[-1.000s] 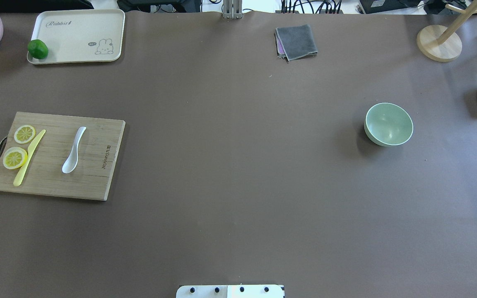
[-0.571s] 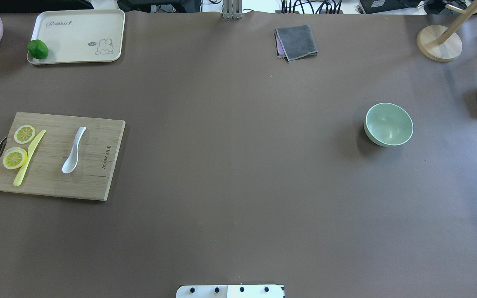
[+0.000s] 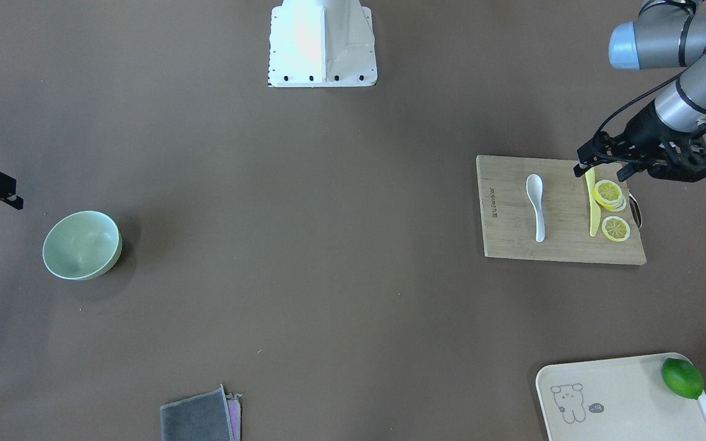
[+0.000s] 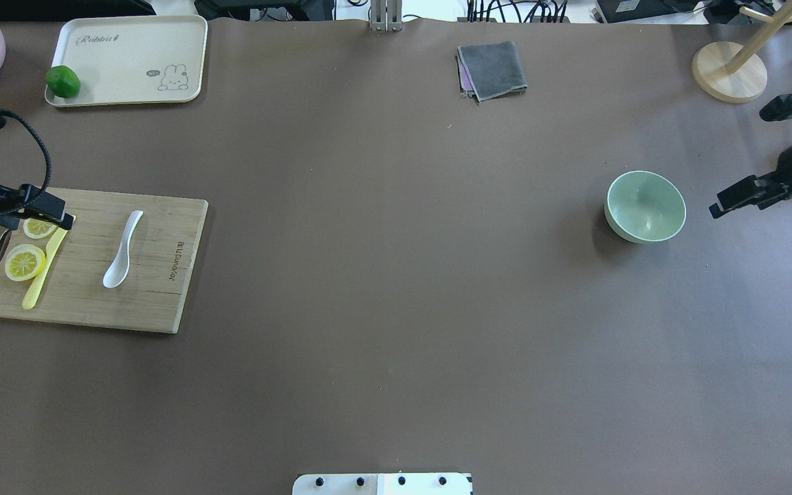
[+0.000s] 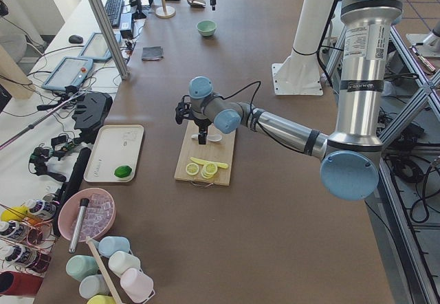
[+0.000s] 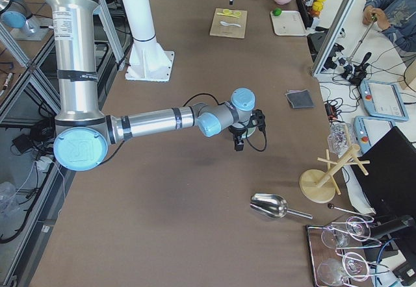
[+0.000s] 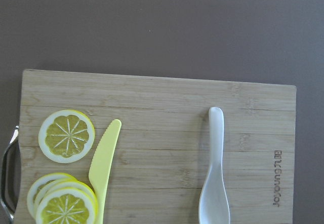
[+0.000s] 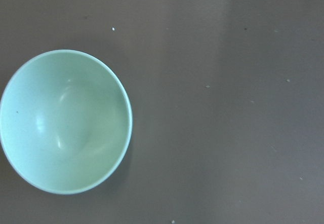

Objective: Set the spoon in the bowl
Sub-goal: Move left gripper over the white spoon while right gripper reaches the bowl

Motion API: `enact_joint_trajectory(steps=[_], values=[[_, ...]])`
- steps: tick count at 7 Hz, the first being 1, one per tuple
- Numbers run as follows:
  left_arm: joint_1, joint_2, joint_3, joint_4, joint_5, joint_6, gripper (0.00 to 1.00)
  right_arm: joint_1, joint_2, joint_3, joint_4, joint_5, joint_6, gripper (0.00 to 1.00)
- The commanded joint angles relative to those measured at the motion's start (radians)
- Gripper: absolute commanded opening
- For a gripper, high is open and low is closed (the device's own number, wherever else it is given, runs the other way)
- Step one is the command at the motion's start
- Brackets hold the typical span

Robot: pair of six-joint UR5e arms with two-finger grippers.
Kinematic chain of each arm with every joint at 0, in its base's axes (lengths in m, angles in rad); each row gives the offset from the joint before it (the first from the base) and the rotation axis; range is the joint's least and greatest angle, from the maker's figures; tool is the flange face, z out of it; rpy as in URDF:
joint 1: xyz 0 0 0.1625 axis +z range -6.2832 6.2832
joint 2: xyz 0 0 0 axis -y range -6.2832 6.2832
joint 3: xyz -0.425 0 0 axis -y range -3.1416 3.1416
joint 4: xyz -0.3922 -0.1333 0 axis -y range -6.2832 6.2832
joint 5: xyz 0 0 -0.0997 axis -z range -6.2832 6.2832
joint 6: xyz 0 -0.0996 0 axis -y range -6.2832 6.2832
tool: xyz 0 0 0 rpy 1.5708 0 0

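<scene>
Step in hand: reach for the spoon; nothing is held yet.

- Spoon lies flat on the cutting board, scoop toward the robot, handle pointing away. Yellow knife and lemon slices lie beside it, apart from it, toward the board's handle end.
- Bowl stands upright and empty on the surface, well apart from the board, on the robot's right.
- Left gripper hangs over the board's far corner, above the knife tip and one lemon slice, not over the spoon. Fingers: apart; the wrist view shows none of them.
- Right gripper hovers just beside the bowl, on its outer side. Fingers: apart too.

Notes for doing it well (judgement):
- Shift the left gripper sideways until the spoon handle sits centred in the wrist view.
- Set the fingers across the handle, not along it; grip mid-handle, clear of the scoop.
- The spoon looks glossy and lies low, so descend close to the board and close firmly; slipping is likely otherwise.
- Keep away from the knife.
- The bowl is far; a long carry or a hand-over to the right arm seems needed.
</scene>
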Motion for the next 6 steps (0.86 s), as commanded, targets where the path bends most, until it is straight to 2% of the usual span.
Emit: enact_joint_trajectory(steps=[1,2,3,4,5,6], values=[[0.029,-0.006,0.005,-0.016,0.034,-0.031,0.97,-0.036,0.094,-0.151,0.083,-0.001,0.019,1.00],[0.037,-0.006,0.004,-0.016,0.034,-0.032,0.97,-0.047,0.130,-0.199,0.116,-0.001,0.086,1.00],[0.039,-0.006,-0.001,-0.022,0.034,-0.046,0.97,-0.067,0.138,-0.212,0.124,-0.004,0.129,0.93],[0.043,-0.004,0.007,-0.031,0.034,-0.045,0.97,-0.072,0.135,-0.214,0.124,-0.001,0.130,0.54],[0.045,-0.004,0.010,-0.031,0.034,-0.045,0.97,-0.076,0.135,-0.211,0.124,0.002,0.131,0.01],[0.066,-0.004,0.021,-0.029,0.037,-0.045,0.97,-0.076,0.138,-0.192,0.124,0.009,0.157,0.00]])
